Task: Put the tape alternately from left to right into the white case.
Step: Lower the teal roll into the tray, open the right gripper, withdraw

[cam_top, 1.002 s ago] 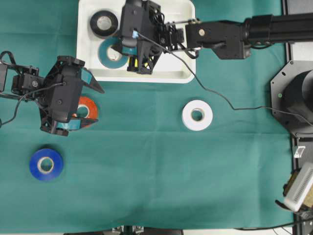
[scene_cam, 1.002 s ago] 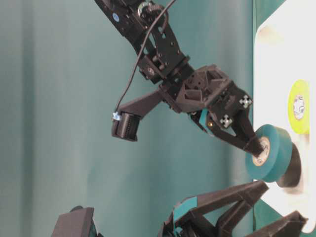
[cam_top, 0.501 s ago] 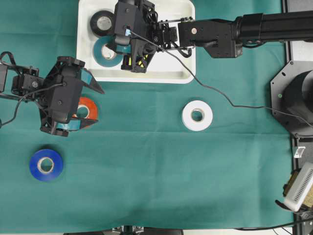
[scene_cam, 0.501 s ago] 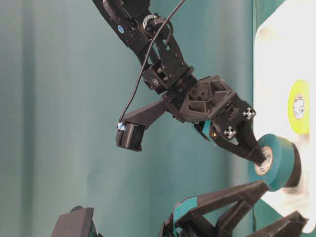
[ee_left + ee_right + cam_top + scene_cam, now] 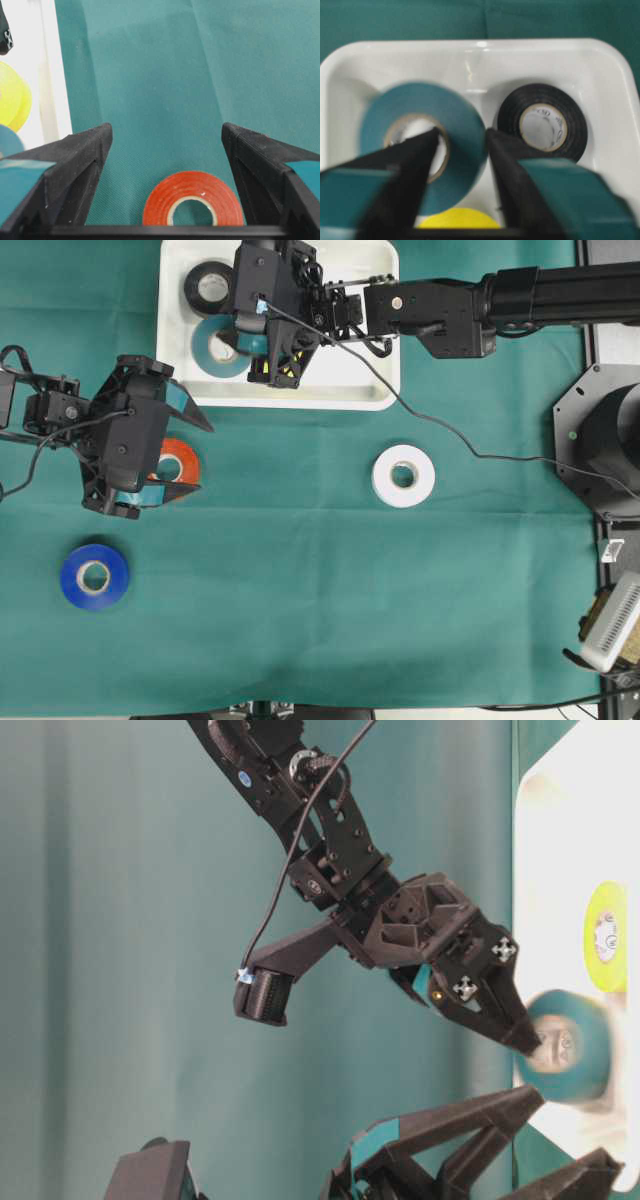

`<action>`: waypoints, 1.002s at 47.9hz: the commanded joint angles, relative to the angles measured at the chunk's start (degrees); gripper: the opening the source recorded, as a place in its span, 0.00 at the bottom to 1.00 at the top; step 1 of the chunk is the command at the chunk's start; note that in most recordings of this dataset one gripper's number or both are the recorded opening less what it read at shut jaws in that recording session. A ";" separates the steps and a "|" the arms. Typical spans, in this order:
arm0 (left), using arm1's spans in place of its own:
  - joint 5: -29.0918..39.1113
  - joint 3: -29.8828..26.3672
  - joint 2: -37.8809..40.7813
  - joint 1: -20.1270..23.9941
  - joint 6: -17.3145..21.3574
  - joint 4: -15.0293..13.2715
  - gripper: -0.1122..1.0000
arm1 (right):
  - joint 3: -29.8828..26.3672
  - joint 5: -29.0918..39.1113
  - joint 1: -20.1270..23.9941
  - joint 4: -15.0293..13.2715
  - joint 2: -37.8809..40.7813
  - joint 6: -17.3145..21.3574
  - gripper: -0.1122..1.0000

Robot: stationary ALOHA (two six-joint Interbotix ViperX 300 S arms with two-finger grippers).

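**While the teal roll drops, the red roll waits under the left arm**

Since the left gripper (image 5: 178, 445) hangs with fingers spread wide and empty directly over the red roll (image 5: 194, 206), lying flat on the desk (image 5: 330, 600), that arm is nearer. Inside the white case (image 5: 385, 390), the right gripper (image 5: 462, 150) straddles the blurred teal roll (image 5: 422, 145); whether its fingers have let go I cannot tell. Yellow is mostly hidden.

Overhead looks straight down; table-level sits close (sideways); both share the white case (image 5: 375, 395).
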 commanded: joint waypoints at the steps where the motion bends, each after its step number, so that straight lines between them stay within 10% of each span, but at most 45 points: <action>1: -0.35 -0.44 -0.62 -0.18 0.00 -0.09 0.82 | -0.97 -0.18 0.00 -0.09 -1.05 -0.09 0.64; 5: -0.26 -0.44 -0.62 -0.18 0.00 -0.09 0.82 | -0.88 -0.18 0.00 0.00 -1.05 -0.09 0.77; 48: -0.35 -0.62 -0.62 -0.18 0.00 -0.09 0.82 | 3.25 -0.18 1.49 0.00 -5.27 0.09 0.76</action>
